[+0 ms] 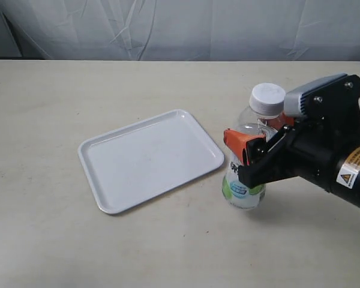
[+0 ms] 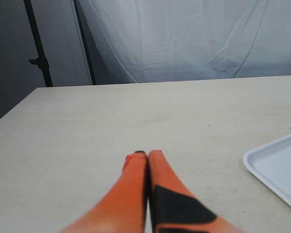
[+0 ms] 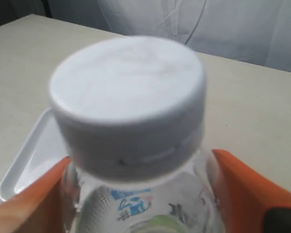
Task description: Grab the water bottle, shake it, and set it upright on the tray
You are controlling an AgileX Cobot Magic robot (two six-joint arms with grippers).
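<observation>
The right pincer (image 1: 258,133) is clenched on the water bottle (image 1: 245,180), one orange finger (image 1: 240,141) on each side of the clear shoulder, just under the white screw cap (image 1: 267,98). In the right wrist view the fingers (image 3: 247,194) sit against both sides of the bottle (image 3: 145,204), with the cap (image 3: 128,92) rising above them and filling most of the picture. Below the grip, the bottle hangs slightly tilted and its base is held up off the desk (image 1: 78,90).

The bottle's label, below the fingers, is white and green with a small blue patch and dark lettering, but the lettering is too blurred to read. A yellow warning sticker (image 1: 348,174) with a triangle sits on the black arm behind the pincer; its writing is too small to make out.

The white tray (image 1: 150,156) lies flat on the desk just beyond the fingertips, on the side away from the arm. Its nearest corner is close beside the bottle's foot.

The left pincer (image 2: 145,154) is closed tight, its two orange fingers pressed together with nothing between them, above bare desk (image 2: 111,111). One corner of the tray (image 2: 276,167) lies off to its side, well apart from the tips.
</observation>
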